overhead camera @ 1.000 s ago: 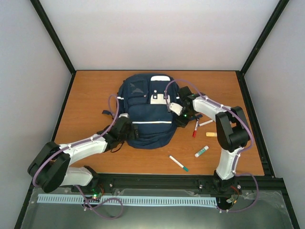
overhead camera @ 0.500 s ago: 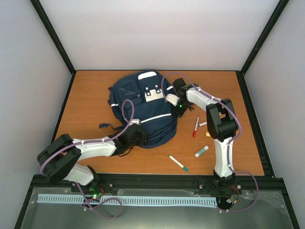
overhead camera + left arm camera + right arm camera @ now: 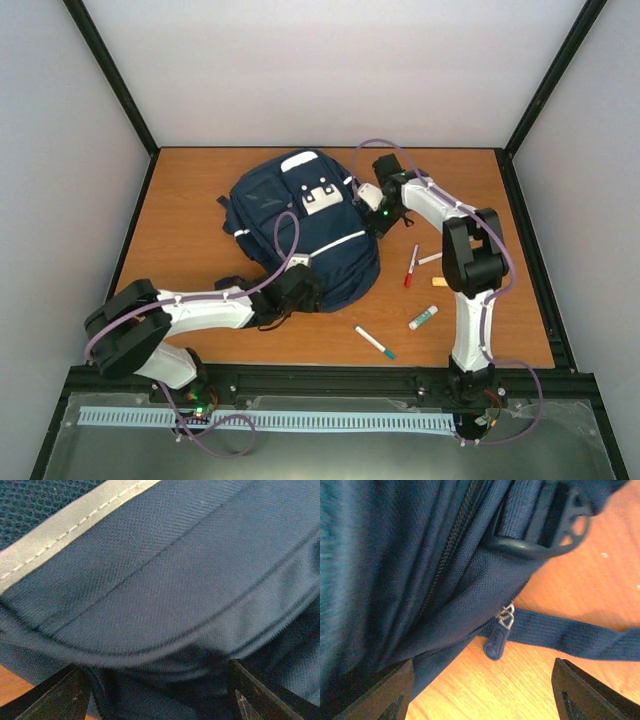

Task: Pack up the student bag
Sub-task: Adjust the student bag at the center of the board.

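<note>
- At mid-bench [image 3: 190, 200], toward the back, you have the student bag [image 3: 300, 235] lying flat, front pocket up.
- Your left hand [image 3: 300, 290] straddles its near edge with fingers wide; you cannot tell whether it grips.
- Your right hand [image 3: 376, 216] stands spread at the bag's right side, near a zipper pull [image 3: 496, 642].

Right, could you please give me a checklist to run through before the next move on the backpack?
1. Backpack lying flat on the table: ok.
2. Zip open for packing: not ok, the visible stretch is shut.
3. Right tool open, straddling the zip pull without touching it: ok.
4. Left tool gripping the backpack's near edge: cannot tell.
5. Red pen lying free beside the backpack: ok.
</note>
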Action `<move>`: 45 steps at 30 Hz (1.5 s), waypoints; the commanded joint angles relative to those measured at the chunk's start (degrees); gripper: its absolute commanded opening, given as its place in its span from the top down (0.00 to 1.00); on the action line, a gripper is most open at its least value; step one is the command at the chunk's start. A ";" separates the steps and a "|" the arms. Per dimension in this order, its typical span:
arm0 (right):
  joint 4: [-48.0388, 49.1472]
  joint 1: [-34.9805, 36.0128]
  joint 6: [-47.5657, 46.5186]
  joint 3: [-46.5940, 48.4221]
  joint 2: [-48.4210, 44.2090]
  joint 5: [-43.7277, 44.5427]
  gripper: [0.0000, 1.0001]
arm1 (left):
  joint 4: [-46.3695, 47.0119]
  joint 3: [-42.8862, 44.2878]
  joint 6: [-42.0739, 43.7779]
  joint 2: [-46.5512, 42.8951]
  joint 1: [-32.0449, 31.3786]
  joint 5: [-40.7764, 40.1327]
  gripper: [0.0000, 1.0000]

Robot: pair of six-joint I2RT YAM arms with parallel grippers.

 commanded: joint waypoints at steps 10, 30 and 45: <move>-3.51 -4.39 1.25 -14.84 -24.20 -6.76 0.18 | -20.01 8.05 8.48 -13.37 -3.02 -0.29 0.15; -13.90 12.49 -15.52 -43.33 -47.53 -16.65 0.29 | -24.16 14.75 3.55 -8.69 -3.00 -13.20 0.03; -7.25 31.22 -11.70 -49.76 -44.01 -9.04 0.29 | -26.11 12.62 -0.36 -9.81 -2.98 -14.24 0.02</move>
